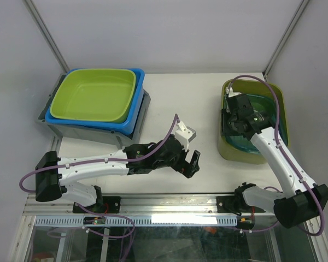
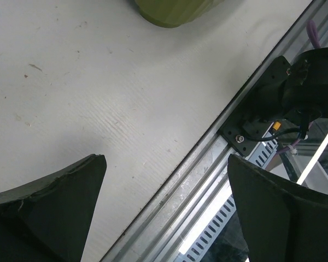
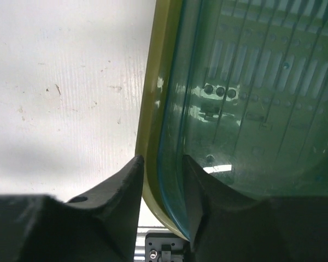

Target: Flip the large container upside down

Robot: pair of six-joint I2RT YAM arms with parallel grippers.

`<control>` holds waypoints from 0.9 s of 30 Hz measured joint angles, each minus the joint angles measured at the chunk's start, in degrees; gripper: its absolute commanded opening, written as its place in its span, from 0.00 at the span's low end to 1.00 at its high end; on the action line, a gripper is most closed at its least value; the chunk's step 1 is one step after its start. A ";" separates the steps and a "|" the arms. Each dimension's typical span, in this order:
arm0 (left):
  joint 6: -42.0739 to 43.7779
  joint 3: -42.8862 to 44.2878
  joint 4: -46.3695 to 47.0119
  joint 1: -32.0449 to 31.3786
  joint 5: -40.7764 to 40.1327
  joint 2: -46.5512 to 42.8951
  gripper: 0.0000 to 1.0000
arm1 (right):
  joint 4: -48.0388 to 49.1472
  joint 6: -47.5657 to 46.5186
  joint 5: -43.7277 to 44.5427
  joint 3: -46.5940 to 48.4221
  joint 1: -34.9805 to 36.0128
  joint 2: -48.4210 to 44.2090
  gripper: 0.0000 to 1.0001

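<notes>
Olive tub point(image 1: 241, 154) sits at the right of the table point(image 1: 180, 98), a teal tub point(image 1: 262, 107) nested inside. My right gripper point(image 3: 162, 159) pinches both left walls together, a hold for tipping it over. My left gripper point(image 2: 167, 158) hangs open and empty mid-table.

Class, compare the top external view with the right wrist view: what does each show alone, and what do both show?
Only top external: the left gripper, open above the table, and the stacked tubs at far left. Only right wrist: how the right gripper grips, one finger either side of the nested walls. Both: the olive container with the teal container nested inside.
</notes>
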 measured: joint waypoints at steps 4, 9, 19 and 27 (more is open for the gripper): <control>-0.50 0.00 0.02 0.00 0.00 0.00 0.99 | 1.25 -0.07 -0.31 -0.26 0.00 0.22 0.24; -1.66 -0.85 0.39 0.00 0.00 0.00 0.99 | 0.59 -0.04 -0.17 -0.55 0.00 0.28 0.15; -2.12 -1.16 0.46 0.00 -0.04 0.00 0.99 | -1.51 -0.39 0.04 7.26 -0.07 0.07 0.00; -2.14 -1.16 0.46 0.00 -0.07 0.00 0.99 | -2.97 -0.50 1.07 8.50 -0.07 -0.85 0.59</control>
